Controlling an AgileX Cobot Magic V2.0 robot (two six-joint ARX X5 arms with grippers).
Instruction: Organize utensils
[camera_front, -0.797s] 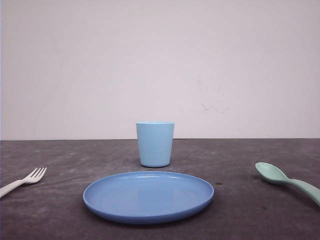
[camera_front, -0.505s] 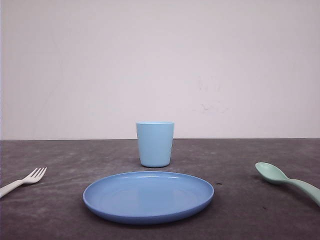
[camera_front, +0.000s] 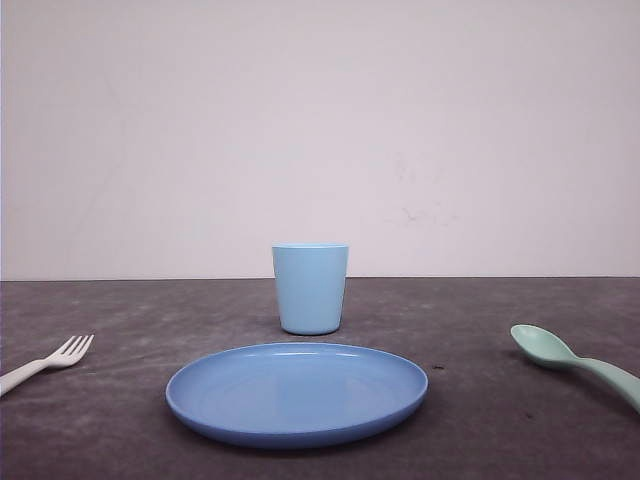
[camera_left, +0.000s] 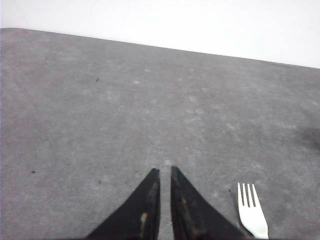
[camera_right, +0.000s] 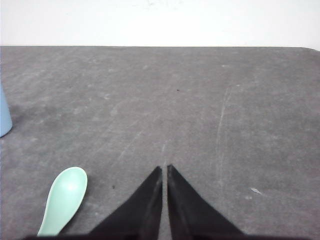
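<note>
While both arms hung over the dark table (camera_front: 480, 420), my left gripper (camera_left: 163, 171) and right gripper (camera_right: 164, 168) were pinched nearly closed on nothing. The white fork (camera_front: 45, 362) lay left of the blue plate (camera_front: 296, 393), the mint spoon (camera_front: 575, 360) off right, and the light blue cup (camera_front: 310, 288) stood behind the plate.

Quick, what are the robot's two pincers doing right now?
Left pincer: shut, holding nothing, beside the small white plastic fork.
Right pincer: shut, holding nothing.

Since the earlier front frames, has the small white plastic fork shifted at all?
No. The small white plastic fork lies at the same spot left of the blue round plate, tines pointing the same way.
</note>
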